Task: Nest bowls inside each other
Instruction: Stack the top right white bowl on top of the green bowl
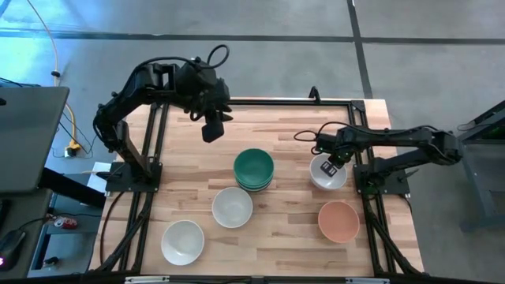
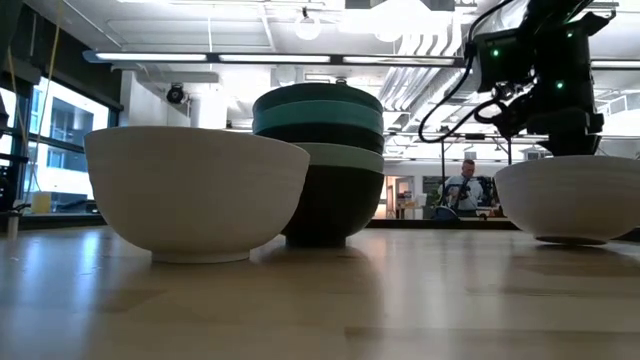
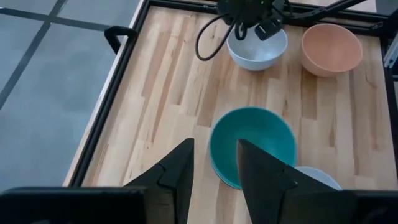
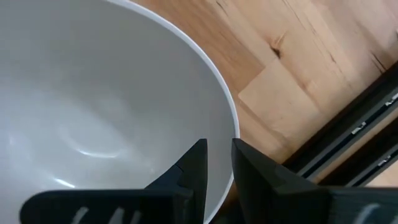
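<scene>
R gripper sits over the rim of a white bowl at the table's right side; fingers straddle the rim w/ only a narrow gap, one inside, one outside, prob. pinching it, contact not clear. L gripper hangs above bare table behind the stack, fingers apart, holding nothing. Stack: teal bowl on top, mint and dark ones beneath. Salmon bowl near right-front; two more white bowls front-left.
</scene>
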